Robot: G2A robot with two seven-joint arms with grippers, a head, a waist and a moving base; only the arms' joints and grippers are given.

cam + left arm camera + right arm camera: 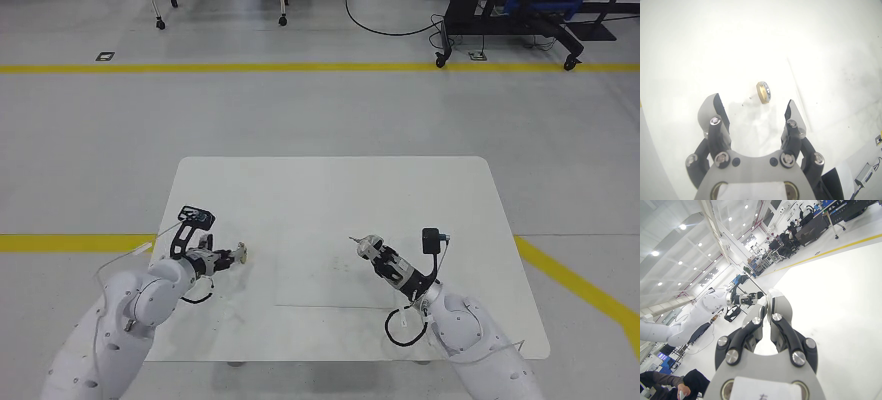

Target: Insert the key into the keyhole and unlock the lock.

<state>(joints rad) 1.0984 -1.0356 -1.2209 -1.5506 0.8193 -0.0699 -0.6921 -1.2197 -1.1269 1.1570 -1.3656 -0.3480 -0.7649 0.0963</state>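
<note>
A small brass lock with a silver face lies on the white table, left of the middle; in the top view the lock sits just past my left gripper. That left gripper is open, its black-padded fingers spread just short of the lock without touching it. My right gripper hovers right of the middle, and a thin metal key tip sticks out of it toward the lock. In the right wrist view the right gripper is shut, with the key's grip hidden between the pads.
The table's front edge runs close under both arms. A faint seam line crosses the tabletop beside the lock. A black cable loops by the right arm. The far half of the table holds nothing.
</note>
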